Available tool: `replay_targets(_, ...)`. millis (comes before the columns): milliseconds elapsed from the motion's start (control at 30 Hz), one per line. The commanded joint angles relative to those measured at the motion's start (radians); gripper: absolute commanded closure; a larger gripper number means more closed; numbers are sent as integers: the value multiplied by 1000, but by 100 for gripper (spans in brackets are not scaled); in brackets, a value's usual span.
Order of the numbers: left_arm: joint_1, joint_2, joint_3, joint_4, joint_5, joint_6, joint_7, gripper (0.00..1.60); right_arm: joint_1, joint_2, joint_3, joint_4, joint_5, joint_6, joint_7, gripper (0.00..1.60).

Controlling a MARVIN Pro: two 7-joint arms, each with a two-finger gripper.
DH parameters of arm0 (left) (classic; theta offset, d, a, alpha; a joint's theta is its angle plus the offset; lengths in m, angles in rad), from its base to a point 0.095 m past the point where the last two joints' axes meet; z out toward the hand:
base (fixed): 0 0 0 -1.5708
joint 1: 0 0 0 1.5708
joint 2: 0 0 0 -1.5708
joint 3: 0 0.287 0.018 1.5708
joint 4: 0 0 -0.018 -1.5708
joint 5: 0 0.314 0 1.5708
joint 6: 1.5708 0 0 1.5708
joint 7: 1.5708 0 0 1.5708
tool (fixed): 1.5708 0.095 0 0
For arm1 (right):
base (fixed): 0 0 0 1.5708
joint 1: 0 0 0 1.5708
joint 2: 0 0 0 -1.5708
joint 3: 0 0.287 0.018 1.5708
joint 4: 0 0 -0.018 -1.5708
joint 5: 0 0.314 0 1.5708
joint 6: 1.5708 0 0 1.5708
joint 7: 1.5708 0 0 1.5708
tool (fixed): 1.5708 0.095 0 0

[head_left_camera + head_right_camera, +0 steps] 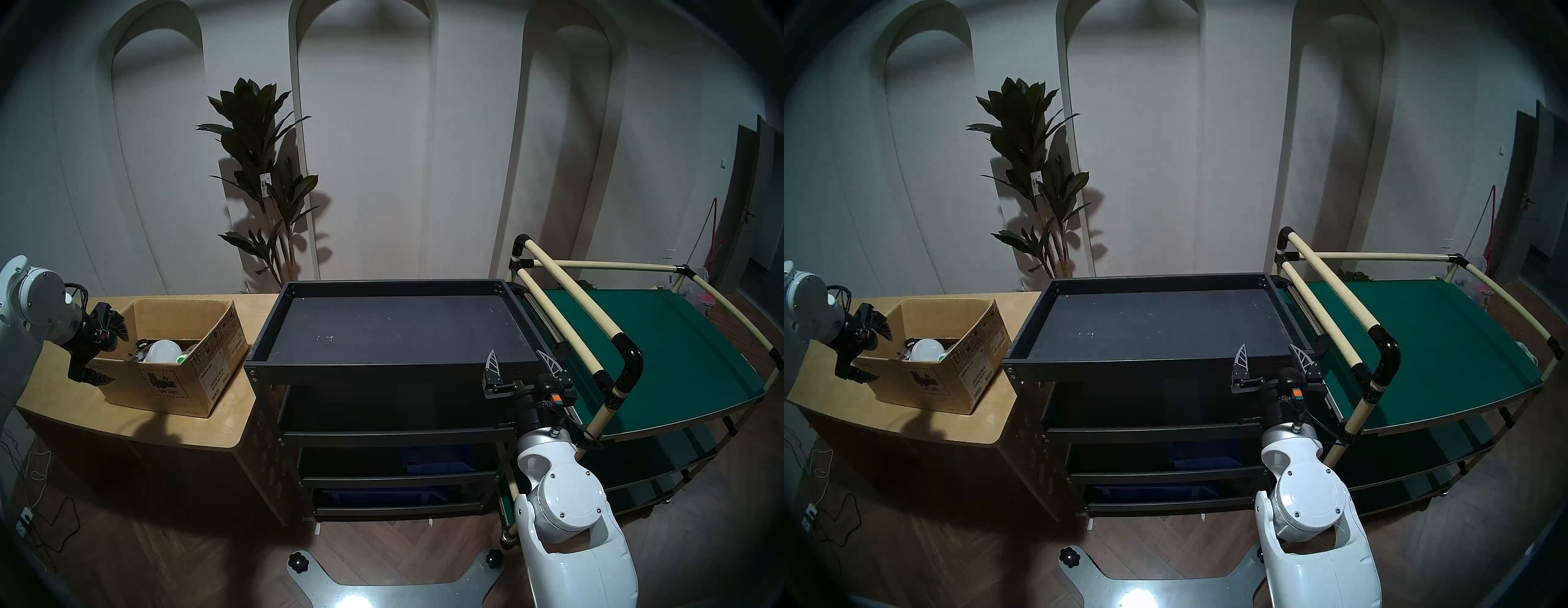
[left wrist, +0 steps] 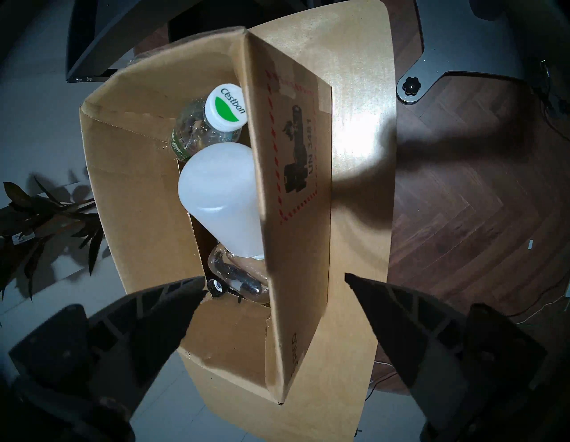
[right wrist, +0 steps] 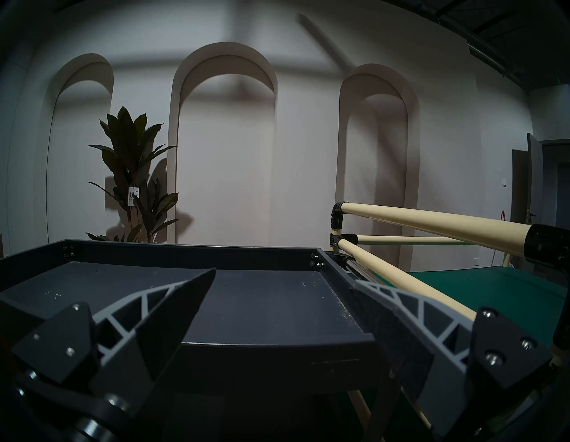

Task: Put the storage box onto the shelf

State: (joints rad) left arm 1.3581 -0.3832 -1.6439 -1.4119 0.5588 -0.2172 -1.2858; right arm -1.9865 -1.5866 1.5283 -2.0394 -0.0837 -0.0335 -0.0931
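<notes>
Here the storage box point(image 1: 178, 356) sits on the table point(image 1: 220, 424), at nine o'clock from the shelf point(image 1: 394, 327). The left tool point(image 1: 106, 352), spread apart, straddles its nine-o'clock corner and is nearer; the right tool point(image 1: 524, 365) hangs apart by the shelf.

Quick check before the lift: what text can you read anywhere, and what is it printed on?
"Cestbon": white cap of the clear bottle inside the storage box.
"UN 3481": red-hatched label on the box's outer wall.
Box's small side labels: too small to read.
Plant tag: unreadable.
Print near the box's corner: unclear.
</notes>
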Motion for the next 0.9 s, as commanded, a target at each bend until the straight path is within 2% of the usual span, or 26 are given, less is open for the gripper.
replay_targets(0,-98,-24,39,42,18,-17,42,0,6,-1,1,-20,1,-6,-1,0)
replay_targets(567,-239,-120,188,190,92,-64,83,0,6,-1,1,-20,0,-6,-1,0)
replay_targets(867,-347,-149,278,330,162,-113,47,0,5,-2,1,-24,0,-7,-1,0)
